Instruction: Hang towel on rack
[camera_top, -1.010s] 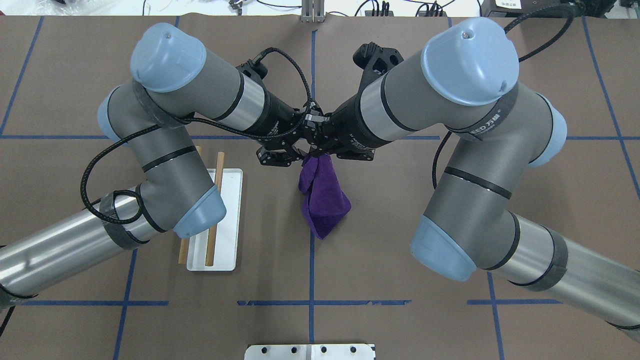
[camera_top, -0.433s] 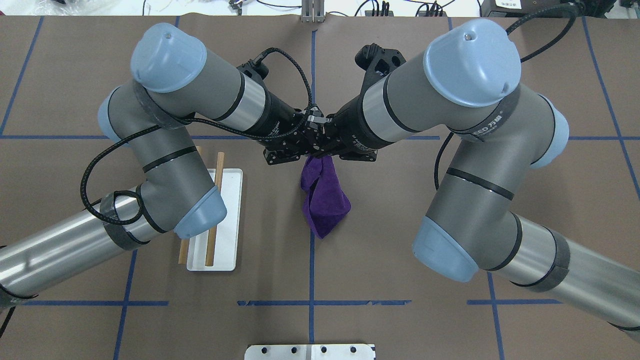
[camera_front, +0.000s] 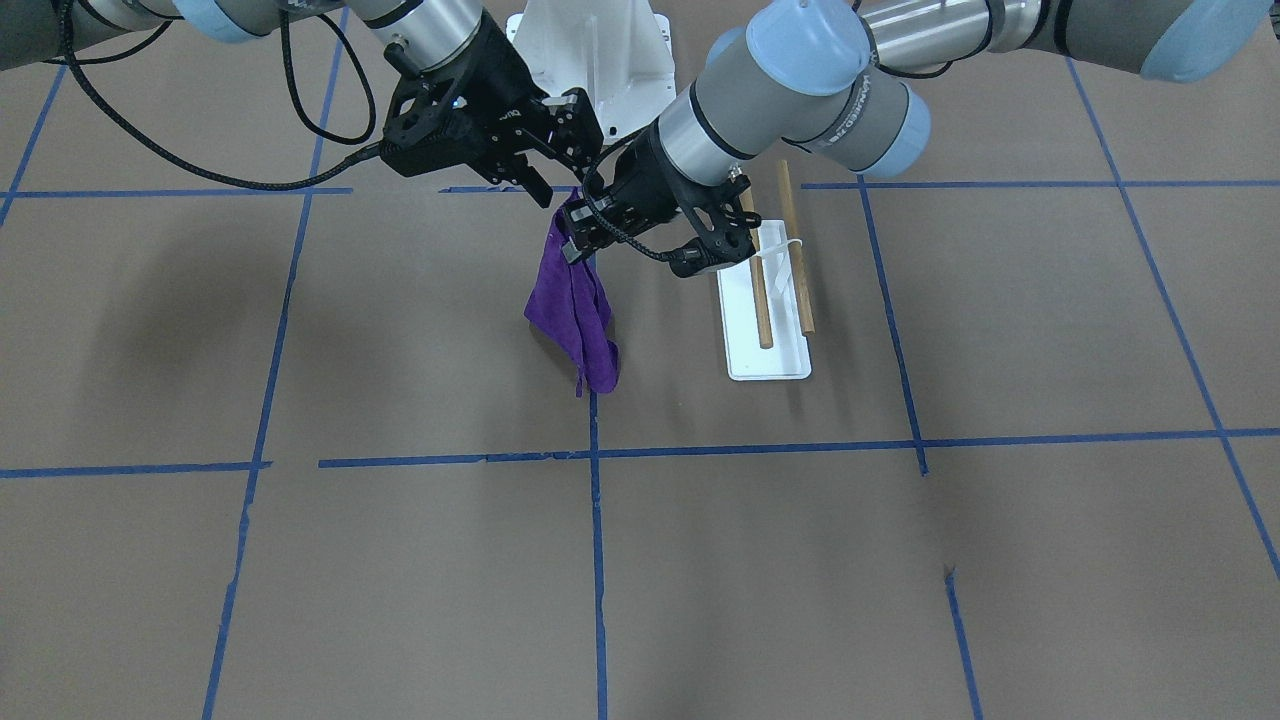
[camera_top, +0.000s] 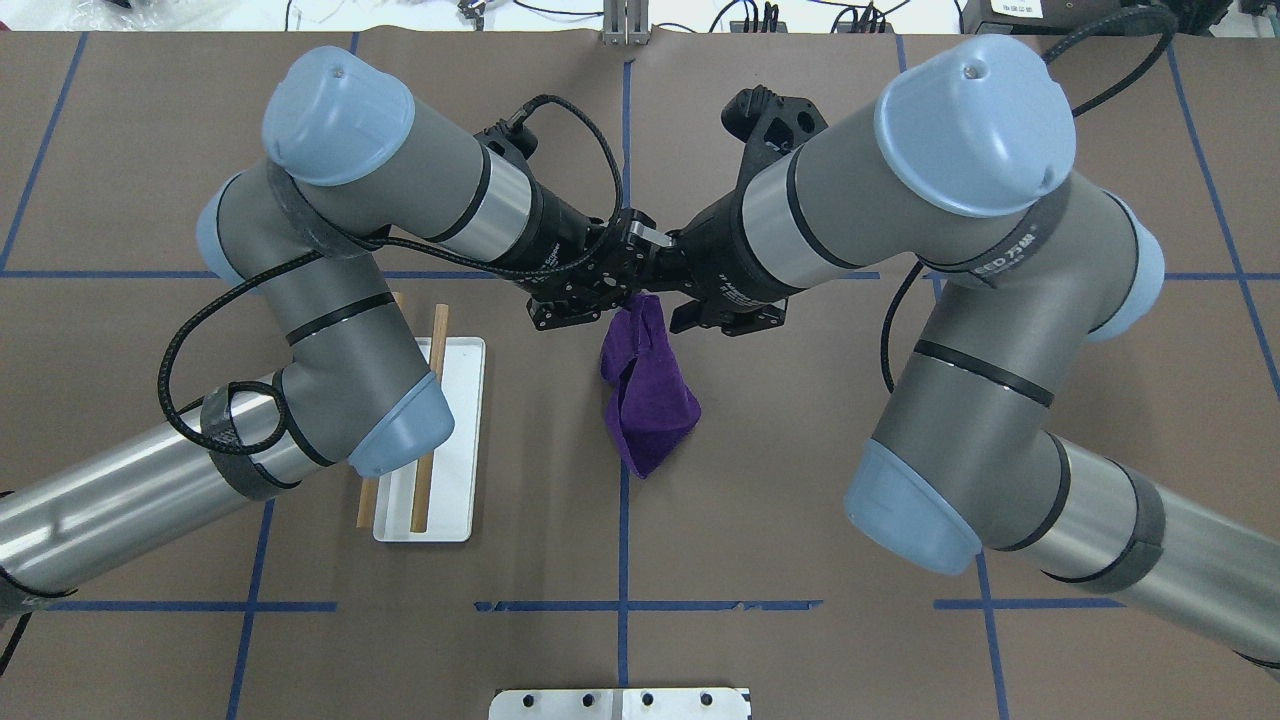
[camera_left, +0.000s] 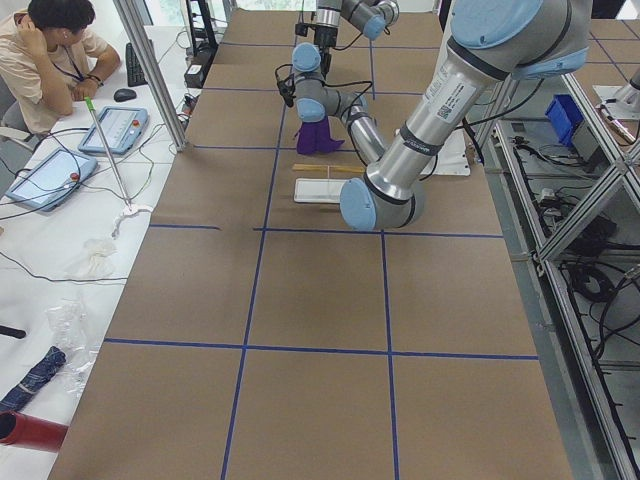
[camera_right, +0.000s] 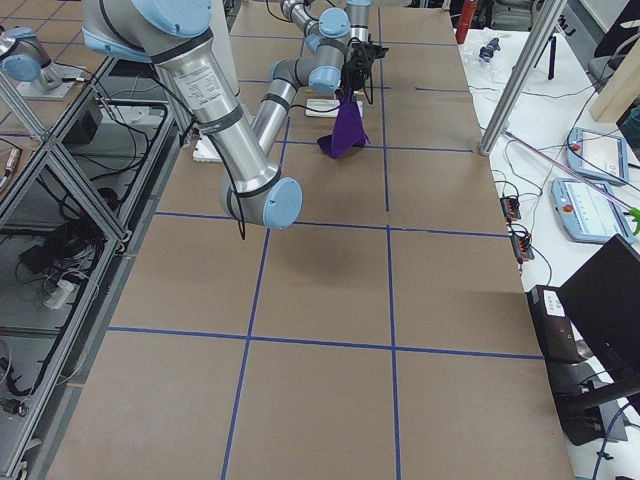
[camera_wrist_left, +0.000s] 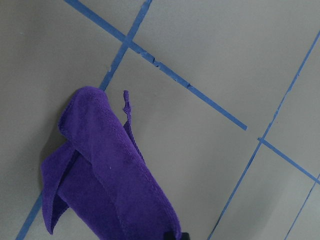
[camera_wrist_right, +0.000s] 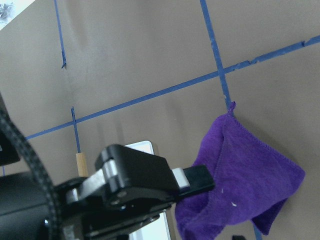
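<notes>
From the front-facing camera, the left end effector (camera_front: 575, 232) is clamped on the top of the towel (camera_front: 572, 300). The towel hangs bunched over the middle of the surface (camera_front: 400, 560), beside the rack (camera_front: 770, 362) but apart from it. The right end effector (camera_front: 556, 170) sits just beside that pinch. Its fingers are spread and, as far as we can see, off the cloth.

Overhead, the towel (camera_top: 650, 400) droops from where the two wrists meet, folded over itself into a rough wedge. The rack shows as a white base (camera_top: 458, 440) with two wooden rods (camera_top: 428, 440) running along it, partly under the left arm.

In the two side cameras the towel is small and far off (camera_left: 318, 138) (camera_right: 347, 128). We cannot tell whether its lowest corner brushes the surface.

The left wrist camera gives the closest look at the towel (camera_wrist_left: 110, 185). It is deep purple with a fuzzy pile and a stitched hem, and a little tail of thread sticks out at one corner.

The right wrist camera shows the other arm's finger nipping a top fold of the towel (camera_wrist_right: 240, 185).

We judge the cloth light, limp and in no way fragile, and its nap should hold well between the pads. It keeps no shape of its own, so a single pinch leaves it bunched. We would take a second hold on the hem at a neighbouring corner and draw the edge out flat before laying it over a rod.
</notes>
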